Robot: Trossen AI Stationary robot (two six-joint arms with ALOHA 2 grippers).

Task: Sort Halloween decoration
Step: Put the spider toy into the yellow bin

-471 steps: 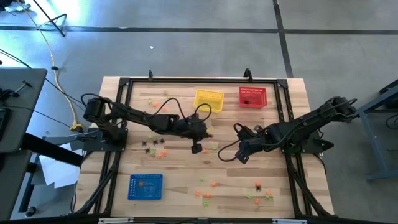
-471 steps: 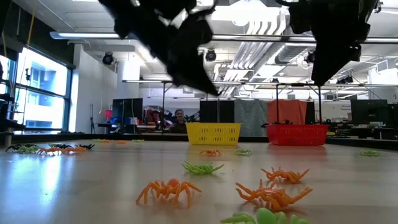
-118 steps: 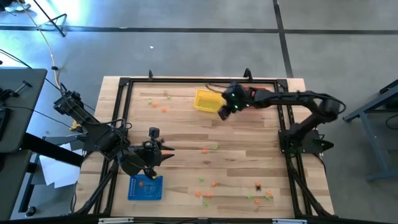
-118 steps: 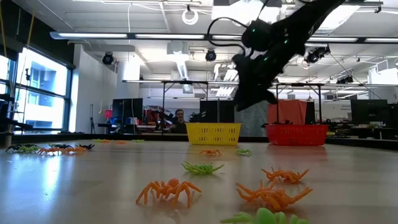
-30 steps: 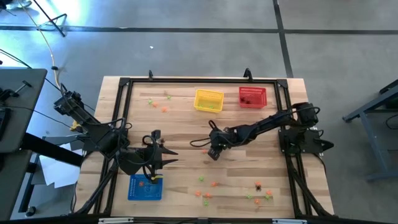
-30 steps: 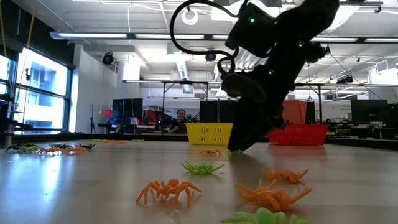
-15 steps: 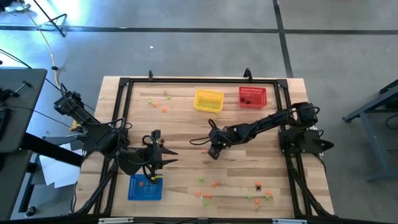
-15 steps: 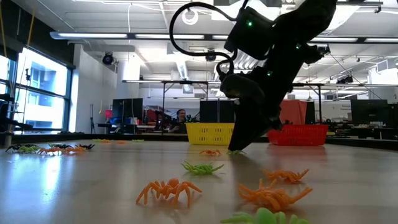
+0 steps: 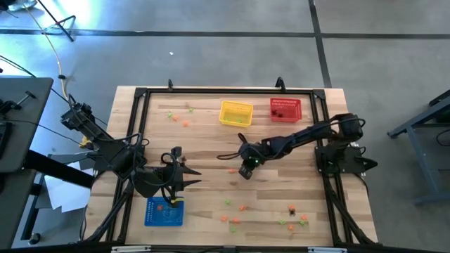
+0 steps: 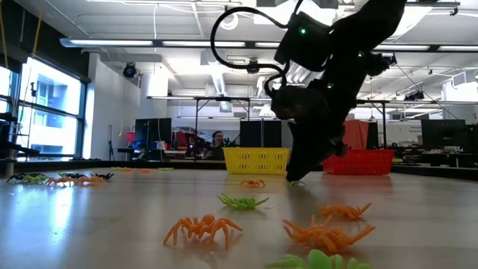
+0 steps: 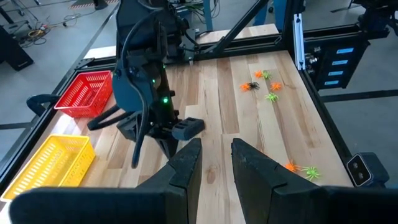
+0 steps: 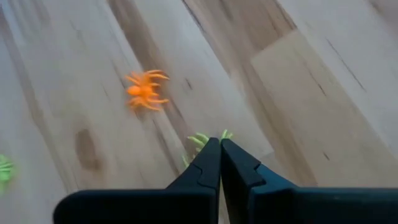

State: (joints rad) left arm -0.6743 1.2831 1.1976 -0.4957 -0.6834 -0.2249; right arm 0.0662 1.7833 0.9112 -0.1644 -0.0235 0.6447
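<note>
The Halloween decoration is a scatter of tiny orange, light green and black spiders on the wooden table. My right gripper (image 9: 245, 172) (image 12: 220, 144) is down at the table's middle, shut on a light green spider (image 10: 296, 181). An orange spider (image 12: 144, 91) (image 9: 230, 170) lies on the boards just left of it. My left gripper (image 9: 191, 177) (image 11: 215, 163) hovers near the table's left side, beside the far edge of the blue basket (image 9: 164, 211). Its fingers are open with nothing between them. My right gripper pinches the light green spider between its two fingertips, coming from above and slanting down. Only some of its legs (image 12: 199, 139) stick out past the shut tips; the body is hidden by the fingers. The spider sits at table height; whether it is lifted clear I cannot tell.
A yellow basket (image 9: 236, 113) and a red basket (image 9: 285, 109) stand at the far edge. More spiders lie near the front right (image 9: 292, 211), front middle (image 9: 239, 209) and far left (image 9: 179, 116). The black frame rails run along the table's sides.
My right gripper has shifted a little toward the table's right edge, staying low, and the green spider at its tips has moved along with it. The orange spider beside it stays where it was.
</note>
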